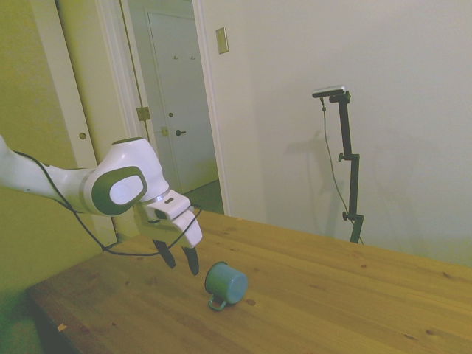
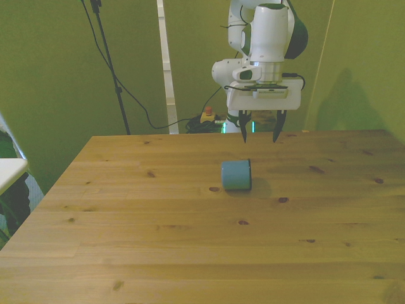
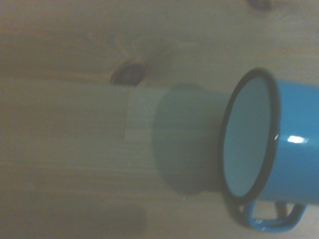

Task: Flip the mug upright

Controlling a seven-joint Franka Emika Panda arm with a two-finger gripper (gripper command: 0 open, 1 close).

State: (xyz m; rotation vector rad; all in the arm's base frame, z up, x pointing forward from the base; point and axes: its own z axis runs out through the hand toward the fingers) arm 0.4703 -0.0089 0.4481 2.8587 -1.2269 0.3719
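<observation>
The teal mug [image 1: 226, 284] lies on its side on the wooden table [image 1: 346, 295], its open mouth turned toward my gripper and its loop handle down against the wood. In the front view the mug [image 2: 236, 175] shows its curved side. The wrist view shows the mug [image 3: 279, 159] close up, with its dark rim and pale inside. My gripper [image 1: 183, 266] hangs open just above the table, a short way from the mug's mouth and not touching it. Seen from the front, the gripper [image 2: 260, 139] is behind the mug, nearer the table's far edge.
The table [image 2: 190, 240] stretches wide toward the front view's left and near side. A dark knot [image 2: 214, 189] marks the wood beside the mug. A black cable [image 1: 96, 243] loops from the arm over the table edge.
</observation>
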